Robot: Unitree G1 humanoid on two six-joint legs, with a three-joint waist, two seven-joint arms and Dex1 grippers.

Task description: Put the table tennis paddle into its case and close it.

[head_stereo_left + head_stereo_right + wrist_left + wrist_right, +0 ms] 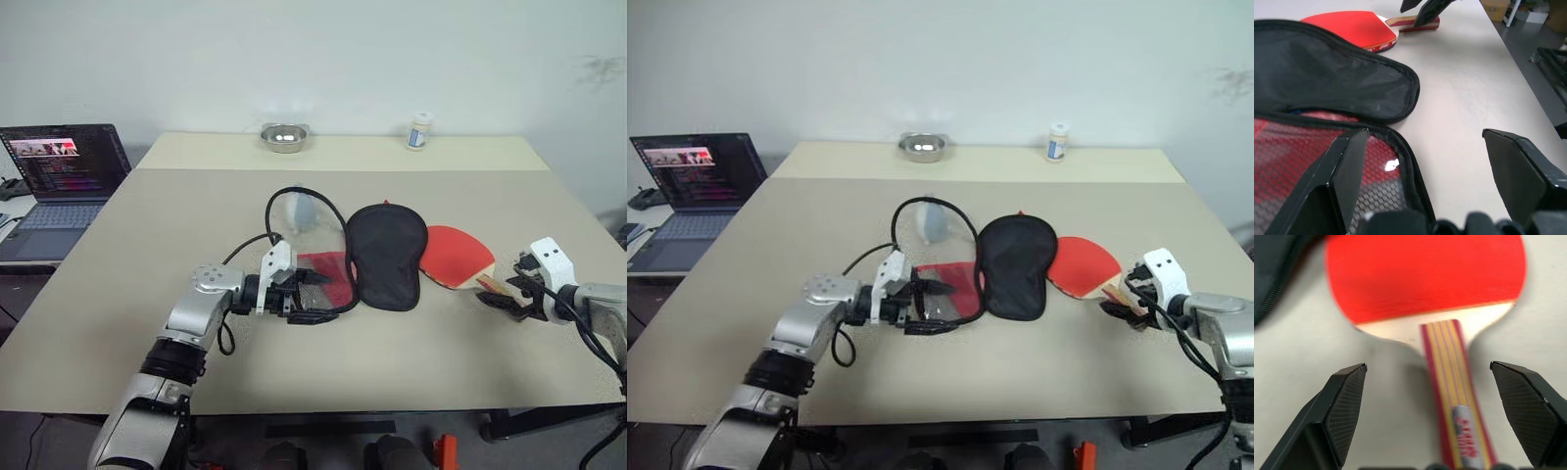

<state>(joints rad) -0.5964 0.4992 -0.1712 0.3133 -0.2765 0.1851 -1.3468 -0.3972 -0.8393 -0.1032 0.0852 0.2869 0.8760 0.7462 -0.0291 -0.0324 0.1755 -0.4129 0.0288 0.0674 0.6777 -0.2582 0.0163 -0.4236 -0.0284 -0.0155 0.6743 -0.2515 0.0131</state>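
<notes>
We are lining our released right claw (pixel 1427 416) over the table tennis paddle (pixel 1425 289) handle, lying between its fingers. Our left claw (pixel 1422 181), also released, is straddling the opened case (pixel 387 255). Next, we judge, clench the handle.

The case (pixel 387 255) lies to the left of the table tennis paddle (pixel 456 257) blade.

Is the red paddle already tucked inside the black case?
No, the table tennis paddle lies on the table beside the case, with the open right gripper straddling its handle.
</notes>
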